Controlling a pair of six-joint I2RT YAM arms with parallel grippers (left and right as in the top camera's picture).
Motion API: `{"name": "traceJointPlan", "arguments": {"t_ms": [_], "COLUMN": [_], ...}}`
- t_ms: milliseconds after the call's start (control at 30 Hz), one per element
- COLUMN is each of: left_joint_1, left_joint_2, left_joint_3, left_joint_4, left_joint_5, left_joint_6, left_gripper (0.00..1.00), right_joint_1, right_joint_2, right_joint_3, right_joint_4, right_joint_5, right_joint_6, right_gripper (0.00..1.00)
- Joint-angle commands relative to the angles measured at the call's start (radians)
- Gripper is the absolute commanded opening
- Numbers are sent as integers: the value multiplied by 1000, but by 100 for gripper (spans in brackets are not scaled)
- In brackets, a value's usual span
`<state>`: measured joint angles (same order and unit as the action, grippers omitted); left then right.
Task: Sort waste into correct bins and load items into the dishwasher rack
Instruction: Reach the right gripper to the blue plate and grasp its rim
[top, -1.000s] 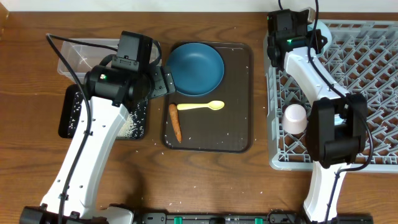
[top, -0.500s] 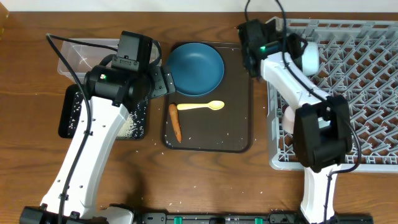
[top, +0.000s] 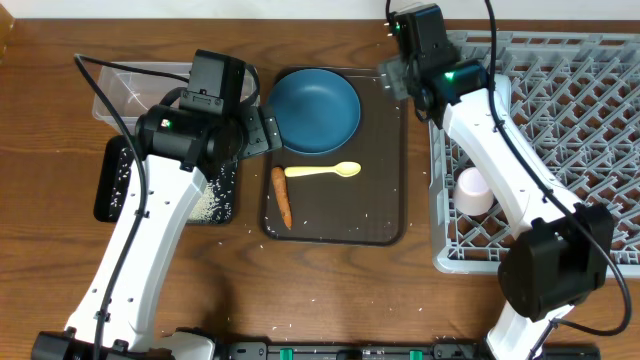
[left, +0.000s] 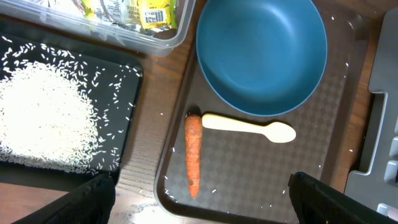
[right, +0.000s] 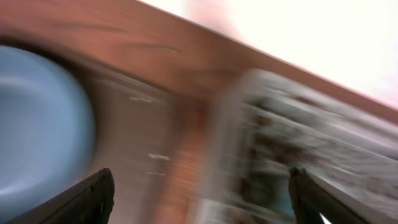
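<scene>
The left arm (top: 130, 250) and right arm (top: 500, 160) are formed of smooth white links joined by boxy black housings (top: 215, 80). A green light (top: 166, 124) is lit on each. Thin black cables (top: 100, 90) are trailed from them. Matte-black rounded fingers (left: 93, 200) are seen, blurred in the right wrist view.

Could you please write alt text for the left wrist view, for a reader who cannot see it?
From above, between the fingertips of the open left gripper, a brown tray holds a blue plate, a pale yellow spoon and a carrot. At image left, a black tray holds rice below a clear tub.
</scene>
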<state>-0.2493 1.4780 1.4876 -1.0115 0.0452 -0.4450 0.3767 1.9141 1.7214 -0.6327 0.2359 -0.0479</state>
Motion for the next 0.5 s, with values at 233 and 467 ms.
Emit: {"name": "traceJointPlan", "arguments": {"t_ms": [233, 467], "left_joint_1": [4, 4], "left_joint_2": [5, 5], "left_joint_3": [8, 8], "left_joint_4": [-1, -2], "left_joint_5": [-12, -12], "left_joint_6": [2, 2], "left_gripper": [92, 92], "right_joint_1": [36, 52], "right_joint_2": [219, 314], "right_joint_3": [-9, -9], "right_joint_4": [31, 32], "right_joint_5": [-297, -297], "right_joint_6": [389, 534], "right_gripper": [79, 58]}}
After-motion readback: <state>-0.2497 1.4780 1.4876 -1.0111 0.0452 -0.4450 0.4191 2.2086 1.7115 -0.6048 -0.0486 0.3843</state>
